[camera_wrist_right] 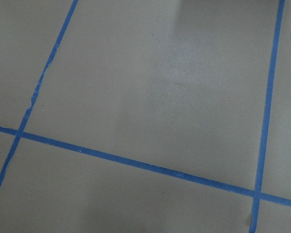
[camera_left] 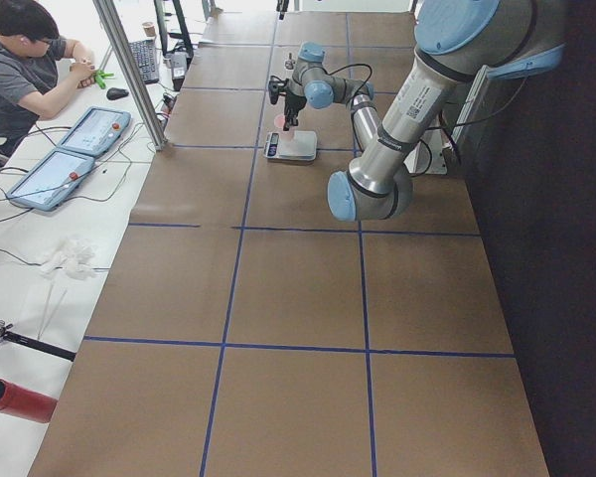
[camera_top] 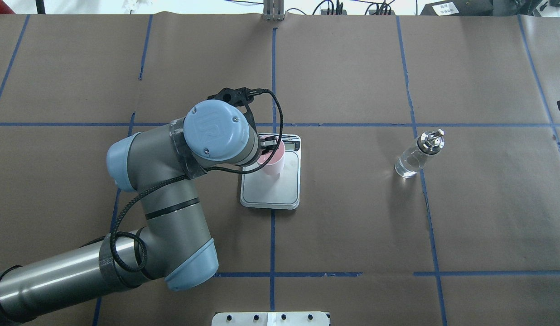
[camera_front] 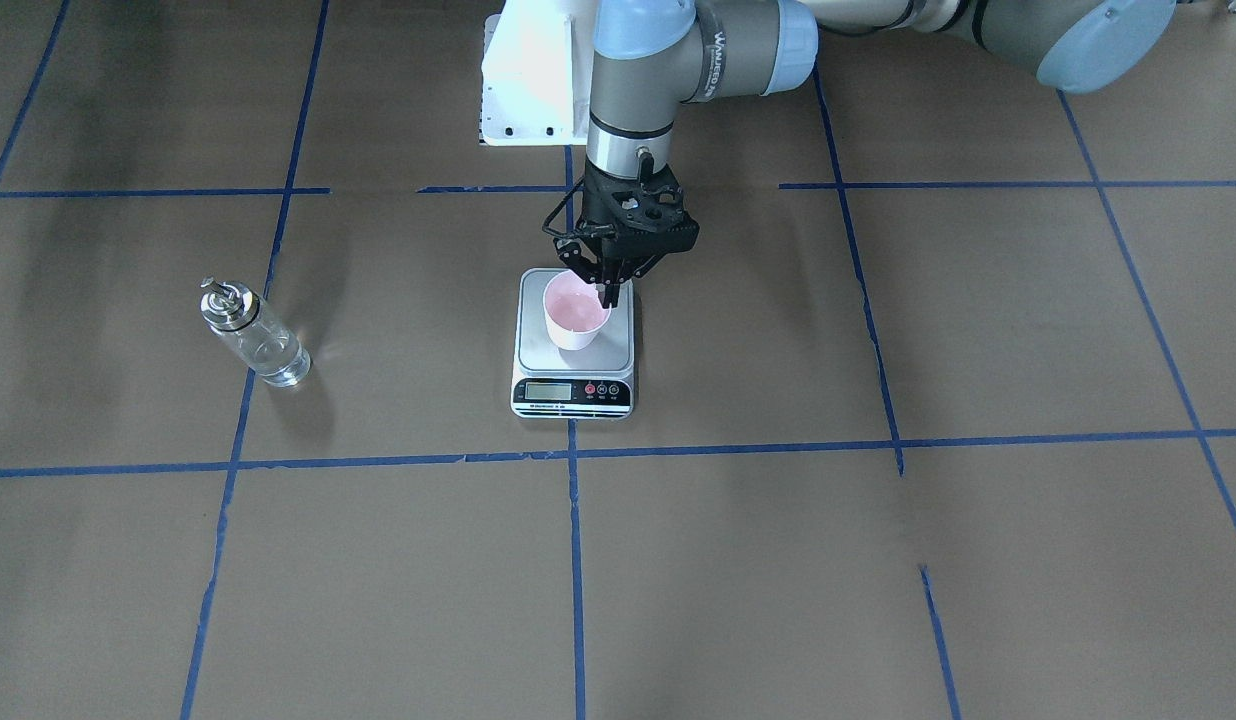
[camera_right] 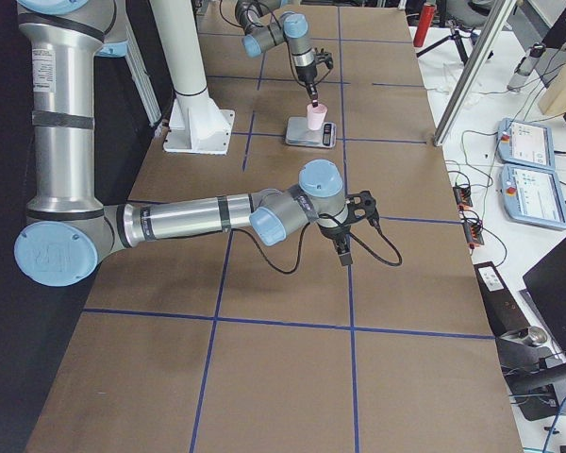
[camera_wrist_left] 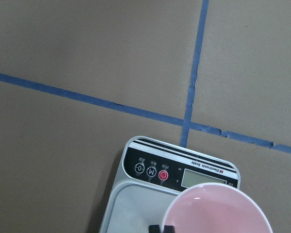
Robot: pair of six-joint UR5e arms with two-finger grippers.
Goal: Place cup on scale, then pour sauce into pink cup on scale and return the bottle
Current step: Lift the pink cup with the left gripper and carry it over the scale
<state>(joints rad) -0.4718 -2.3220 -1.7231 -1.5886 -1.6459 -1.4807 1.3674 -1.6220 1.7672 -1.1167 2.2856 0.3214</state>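
front-facing view: left gripper [camera_front: 608, 290] points straight down from a vertical wrist at upper centre, fingers drawn narrow and pinching the rim of the cup [camera_front: 575, 318] on its right side in frame. cup stands upright on the scale [camera_front: 538, 350], centre of frame. risk, my judgement: if the arm lifts or drifts sideways before the fingers open fully, the light cup tips or gets dragged off the platform, and the pour has no target. bottle [camera_front: 250, 333] stands at left of frame, well apart, untouched; sauce inside barely discernible. overhead view: the wrist joint hides most of the gripper; cup sits within the platform, bottle at right of frame. left side view: too small to add anything. right side view: right gripper [camera_right: 344, 247] hangs over bare table [camera_right: 264, 377] at mid frame, forearm low and roughly level; open or closed, cannot tell. left wrist view: cup at lower right, one dark fingertip [camera_wrist_left: 156, 228] just outside its wall. right wrist view: taped table only.
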